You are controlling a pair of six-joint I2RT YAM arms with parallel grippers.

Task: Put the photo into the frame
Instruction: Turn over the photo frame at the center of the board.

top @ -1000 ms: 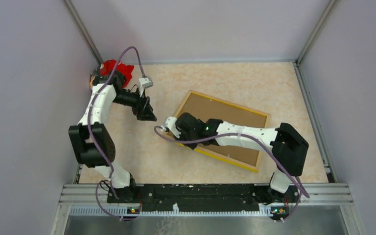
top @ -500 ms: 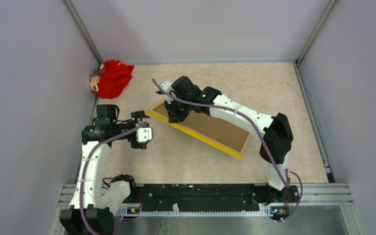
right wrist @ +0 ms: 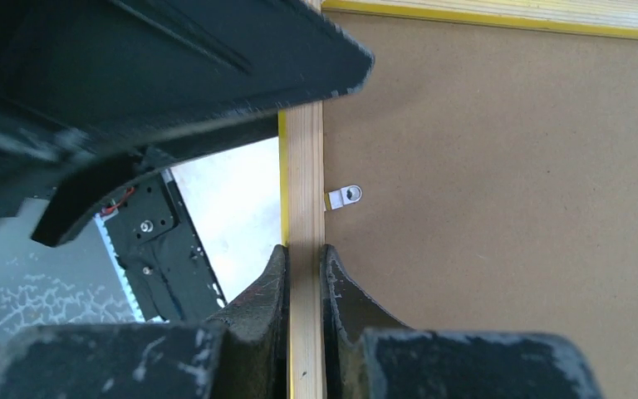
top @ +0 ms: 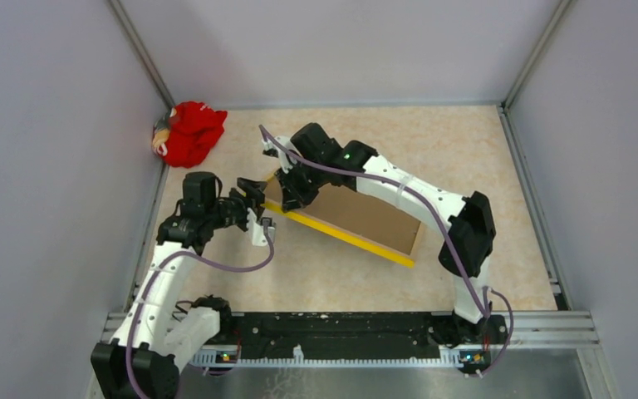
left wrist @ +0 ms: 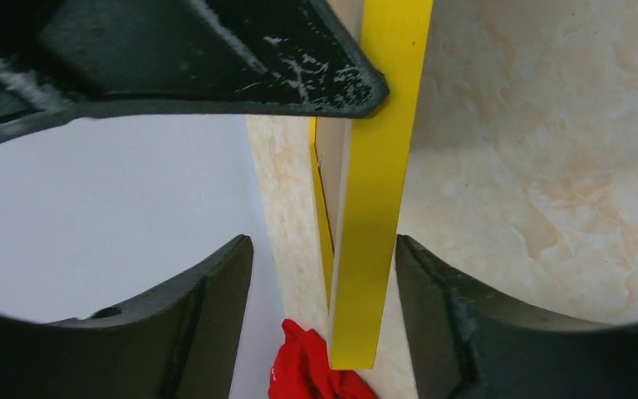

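The frame [top: 345, 235] is held tilted, its near long yellow edge raised off the table, with its back and the brown backing board [top: 365, 214] facing up and away. My right gripper [top: 287, 188] is shut on the frame's light wood rail [right wrist: 305, 166] at its left end; the backing board [right wrist: 507, 208] and a small metal tab [right wrist: 345, 197] show beside it. My left gripper [top: 254, 194] is open, its fingers [left wrist: 208, 307] astride the frame's yellow edge [left wrist: 374, 208] without clamping it. The photo is out of view.
A red cloth [top: 189, 133] lies bunched in the far left corner and also shows in the left wrist view [left wrist: 307, 370]. Grey walls close in the table on the left, back and right. A metal rail [top: 341, 324] runs along the near edge.
The right gripper lifted the frame's left end off the table and holds it tilted. The left arm swung in from the left, and its open fingers now straddle the frame's left end.
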